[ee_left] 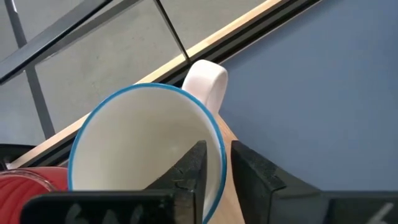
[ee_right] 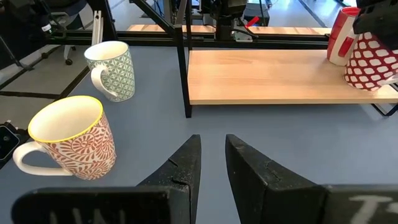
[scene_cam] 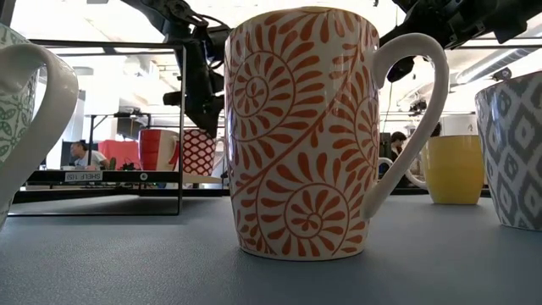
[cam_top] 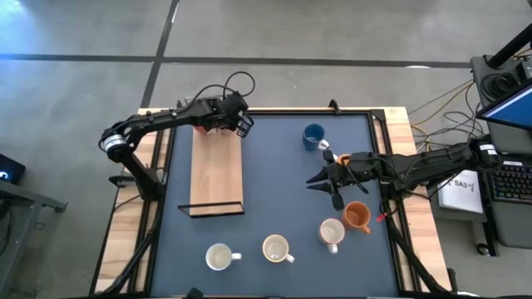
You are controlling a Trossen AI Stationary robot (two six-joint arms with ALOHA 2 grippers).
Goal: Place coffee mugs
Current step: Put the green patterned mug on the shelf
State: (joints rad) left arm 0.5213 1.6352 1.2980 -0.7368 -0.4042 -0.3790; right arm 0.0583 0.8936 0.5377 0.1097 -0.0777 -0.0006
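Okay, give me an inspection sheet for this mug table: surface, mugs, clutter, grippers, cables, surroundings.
Surface: dark mat with a wooden board on its left side.
Job's things: dotted red mug and striped red mug stand at the board's far end; blue mug, orange mug and pale mugs stand upright on the mat.
Clutter: nothing seen.
Grippers: left gripper at the dotted red mug's rim; right gripper over bare mat, jaws slightly apart, empty.
Cables: bundle on the floor right of the table.
Surroundings: keyboard at right; a person seated far behind.
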